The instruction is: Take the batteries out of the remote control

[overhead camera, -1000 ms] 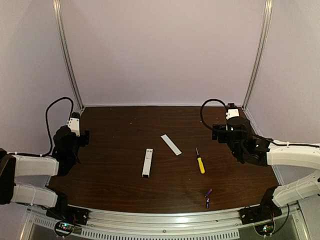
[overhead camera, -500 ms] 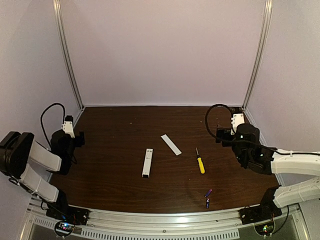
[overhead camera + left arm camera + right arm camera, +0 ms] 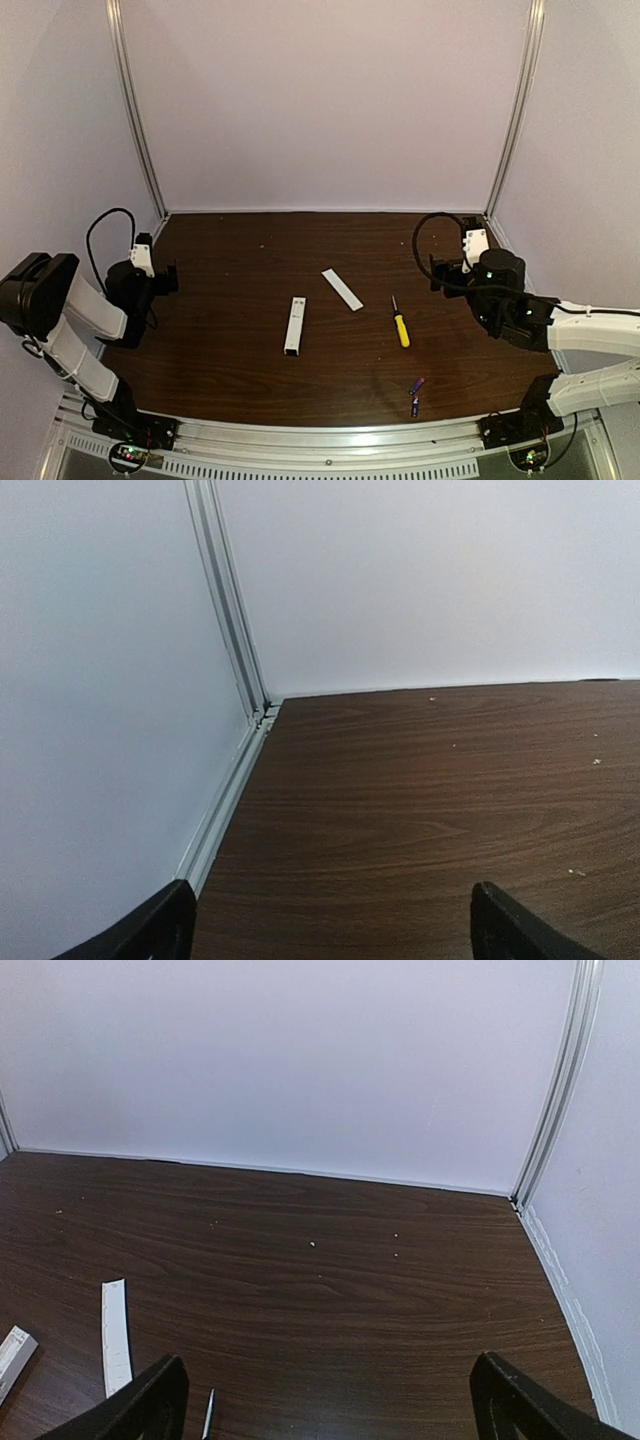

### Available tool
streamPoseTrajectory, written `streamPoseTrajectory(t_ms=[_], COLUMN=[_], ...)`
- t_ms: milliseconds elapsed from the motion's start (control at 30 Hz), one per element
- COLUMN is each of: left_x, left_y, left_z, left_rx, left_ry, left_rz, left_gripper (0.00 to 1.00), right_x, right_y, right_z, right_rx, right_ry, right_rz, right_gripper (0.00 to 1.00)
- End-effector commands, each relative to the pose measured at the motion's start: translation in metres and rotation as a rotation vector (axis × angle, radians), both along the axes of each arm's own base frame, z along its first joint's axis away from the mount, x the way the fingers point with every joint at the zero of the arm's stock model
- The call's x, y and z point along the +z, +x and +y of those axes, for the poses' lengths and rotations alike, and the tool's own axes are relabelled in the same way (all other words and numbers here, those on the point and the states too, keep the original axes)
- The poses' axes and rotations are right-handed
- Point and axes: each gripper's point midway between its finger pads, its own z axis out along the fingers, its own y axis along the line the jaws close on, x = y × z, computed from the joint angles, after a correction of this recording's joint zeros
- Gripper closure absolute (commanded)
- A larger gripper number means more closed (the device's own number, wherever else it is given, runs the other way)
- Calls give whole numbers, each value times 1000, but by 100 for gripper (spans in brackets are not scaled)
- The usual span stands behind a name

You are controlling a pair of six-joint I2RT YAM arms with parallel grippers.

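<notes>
The white remote control [image 3: 294,325] lies in the middle of the table, its recess end toward the near edge. Two small purple-blue batteries [image 3: 416,391] lie loose on the table near the front right, apart from the remote. My left gripper [image 3: 166,277] is open and empty at the far left of the table; its wrist view [image 3: 335,935] shows only bare wood and the corner rail. My right gripper [image 3: 438,270] is open and empty at the right, away from all objects. One end of the remote [image 3: 12,1355] shows at the right wrist view's left edge.
A thin flat white cover strip [image 3: 342,289] lies behind and to the right of the remote and also shows in the right wrist view [image 3: 116,1335]. A yellow-handled screwdriver [image 3: 400,323] lies right of the remote. White walls and metal corner rails [image 3: 228,610] bound the table.
The left arm has lifted somewhat, its gripper staying at the table's left edge. The right arm has moved only slightly to the right. The objects on the table have not moved.
</notes>
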Motion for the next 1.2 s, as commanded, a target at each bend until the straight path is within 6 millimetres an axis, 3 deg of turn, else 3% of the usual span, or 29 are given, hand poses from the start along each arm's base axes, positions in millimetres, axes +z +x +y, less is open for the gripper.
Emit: streamPoseTrajectory(t_ms=[0,233,467,600,900,1167], left_x=[16,16,16,16,16,16], left_y=[4,4,4,4,4,4], left_z=[0,0,0,0,0,0], left_rx=[-10,-10,-10,-10,-11,-12], left_ry=[-10,-10,-10,-10,-10,-11], left_rz=[-63,-62,-63,-63,-63,-63], left_gripper=[3,3,3,3,3,3], right_x=[10,29,29,21,-19,-41], right_y=[2,9,23,32,55,62], right_z=[-2,-12,-48,-77,-139,-165], right_rx=[-8,3,-81,-140,-285,-341], right_ry=[-6,-10,-58,-65,2,17], right_rz=[3,-76,-107,-115,-98,-133], right_gripper=[0,0,0,0,0,0])
